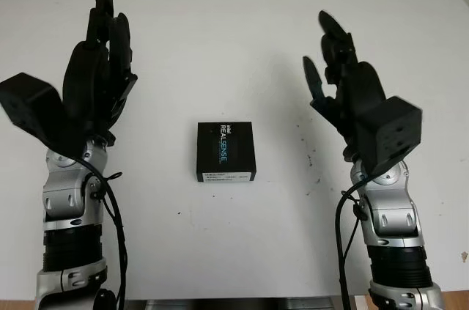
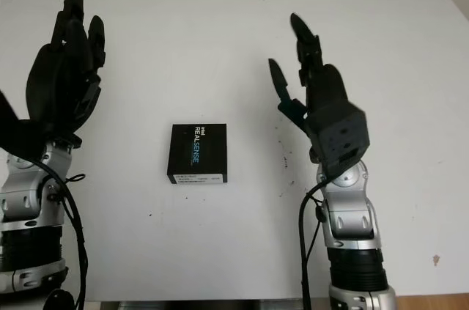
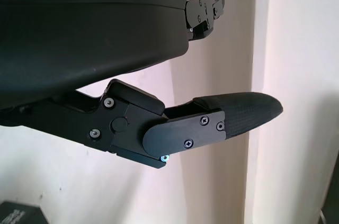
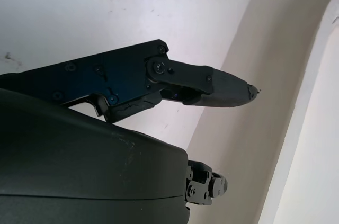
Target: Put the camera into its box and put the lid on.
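- Left eye view: black RealSense box (image 1: 226, 151) lying closed, lid on, flat on the white table (image 1: 242, 46), midway between the two raised arms and touching neither. Square shape, matte black top with white and blue lettering, pale label strip along the near side. Left hand (image 1: 95, 79) up over the table's left part, open, holding nothing; right hand (image 1: 344, 83) likewise open and empty over the right part. Glossy black shells, silver forearm joints, loose black cable beside each arm. Small dark specks on the table just right of the box.
- Right eye view: same layout from a little to the side; right hand's boxy black wrist housing turned more toward the camera here.
- Left wrist view: smooth curved shell, one screwed metal finger (image 3: 233, 118) with a textured rubbery tip, extended straight; box corner at the frame edge.
- Right wrist view: matching finger (image 4: 222, 89) with a pointed dark tip, straight out over the white surface; sliver of the box at the edge.
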Tool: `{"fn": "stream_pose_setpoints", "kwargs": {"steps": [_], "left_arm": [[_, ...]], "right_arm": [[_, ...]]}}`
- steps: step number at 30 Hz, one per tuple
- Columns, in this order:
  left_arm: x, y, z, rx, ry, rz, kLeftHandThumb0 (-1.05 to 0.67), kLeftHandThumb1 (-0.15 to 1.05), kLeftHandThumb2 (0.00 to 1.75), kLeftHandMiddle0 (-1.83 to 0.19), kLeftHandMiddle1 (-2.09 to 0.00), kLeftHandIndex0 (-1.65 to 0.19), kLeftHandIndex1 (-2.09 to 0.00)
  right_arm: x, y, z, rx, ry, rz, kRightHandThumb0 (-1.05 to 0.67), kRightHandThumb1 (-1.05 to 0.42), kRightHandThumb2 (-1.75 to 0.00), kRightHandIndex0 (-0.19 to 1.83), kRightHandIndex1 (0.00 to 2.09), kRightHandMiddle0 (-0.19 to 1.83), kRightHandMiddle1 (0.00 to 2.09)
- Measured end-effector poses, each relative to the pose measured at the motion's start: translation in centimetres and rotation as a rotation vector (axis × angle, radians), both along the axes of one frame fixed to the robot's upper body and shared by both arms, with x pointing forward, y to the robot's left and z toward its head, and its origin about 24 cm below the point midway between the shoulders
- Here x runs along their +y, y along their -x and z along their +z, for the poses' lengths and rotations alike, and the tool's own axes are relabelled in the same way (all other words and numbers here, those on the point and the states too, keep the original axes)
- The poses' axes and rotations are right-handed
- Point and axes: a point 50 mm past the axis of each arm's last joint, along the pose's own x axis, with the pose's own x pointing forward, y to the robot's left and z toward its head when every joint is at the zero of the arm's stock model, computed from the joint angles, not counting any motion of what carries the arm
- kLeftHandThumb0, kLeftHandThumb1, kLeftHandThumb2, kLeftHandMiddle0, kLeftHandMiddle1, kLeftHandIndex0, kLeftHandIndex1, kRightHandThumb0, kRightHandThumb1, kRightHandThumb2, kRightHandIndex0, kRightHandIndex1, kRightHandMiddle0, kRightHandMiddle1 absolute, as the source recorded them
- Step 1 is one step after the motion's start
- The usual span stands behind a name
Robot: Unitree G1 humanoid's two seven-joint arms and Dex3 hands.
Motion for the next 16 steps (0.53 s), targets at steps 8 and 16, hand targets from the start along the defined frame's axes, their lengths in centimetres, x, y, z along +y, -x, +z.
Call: {"fn": "stream_pose_setpoints", "kwargs": {"steps": [8, 16], "left_arm": [[-0.2, -1.8, -1.7, 0.063, 0.011, 0.01, -0.79, 1.05, 0.69, 0.19, 0.0, 0.19, 0.0], [-0.5, -1.9, -1.9, 0.072, 0.007, -0.004, -0.8, 1.05, 0.66, 0.19, 0.0, 0.19, 0.0]], "right_arm": [[-0.3, -1.1, -0.7, 0.071, -0.063, -0.007, -0.87, -1.05, -0.66, -0.19, 0.0, -0.19, 0.0], [-0.4, -1.4, -0.8, 0.078, -0.095, 0.0, -0.87, -1.05, -0.69, -0.19, 0.0, -0.19, 0.0]]}}
